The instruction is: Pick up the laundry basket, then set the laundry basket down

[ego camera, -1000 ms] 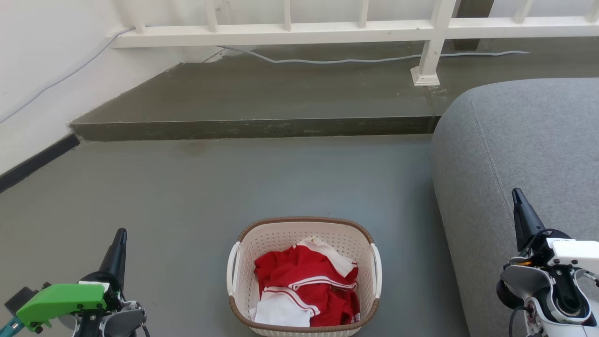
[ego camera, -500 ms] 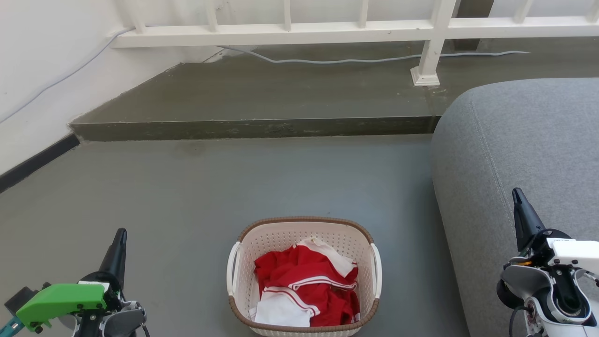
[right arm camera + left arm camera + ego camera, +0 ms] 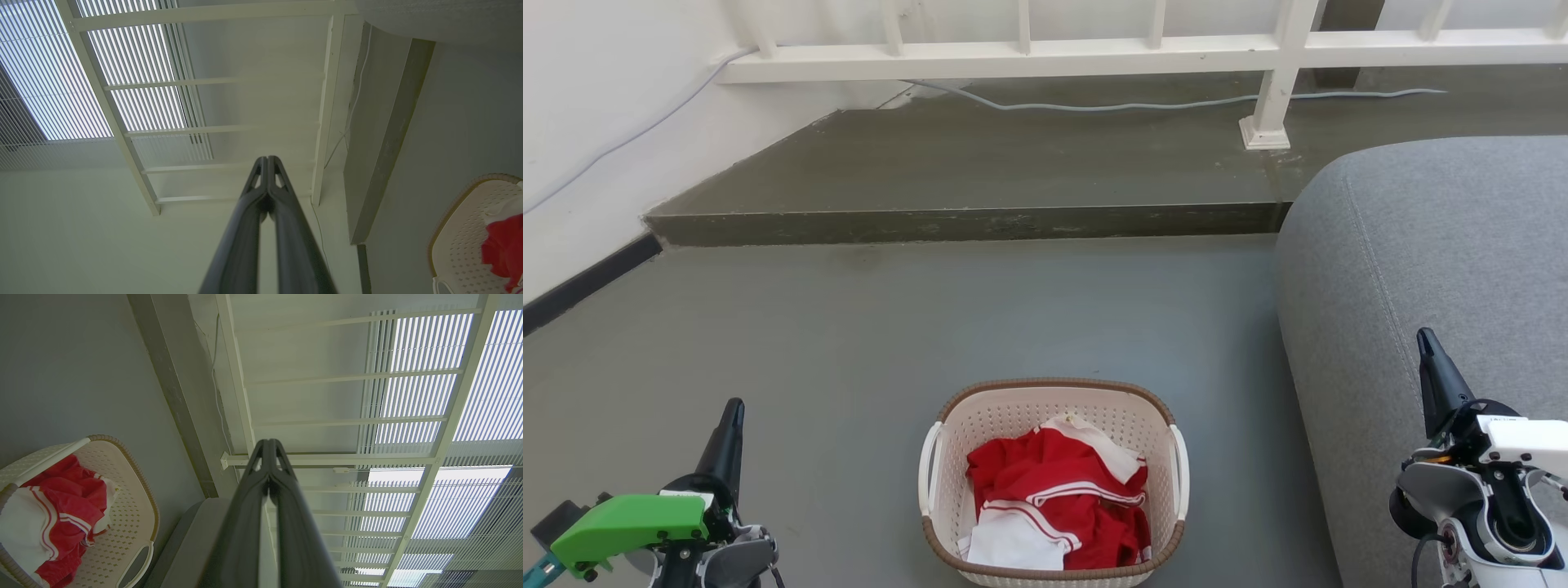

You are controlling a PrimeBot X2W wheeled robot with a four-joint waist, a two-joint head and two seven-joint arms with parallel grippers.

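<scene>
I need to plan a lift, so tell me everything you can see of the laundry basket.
The laundry basket is cream perforated plastic, rounded-rectangular, with a brown woven-look rim and a white handle on each side. It stands upright on the grey floor, left of the grey sofa, holding crumpled red and white clothes. The left gripper and the right gripper are apart from it.

readable text: none | white label point(image 3: 1499, 420) on right gripper point(image 3: 1424, 336) housing, behind the fingers: too small to read | white patch point(image 3: 686, 495) on left gripper point(image 3: 735, 406), same place: illegible
</scene>
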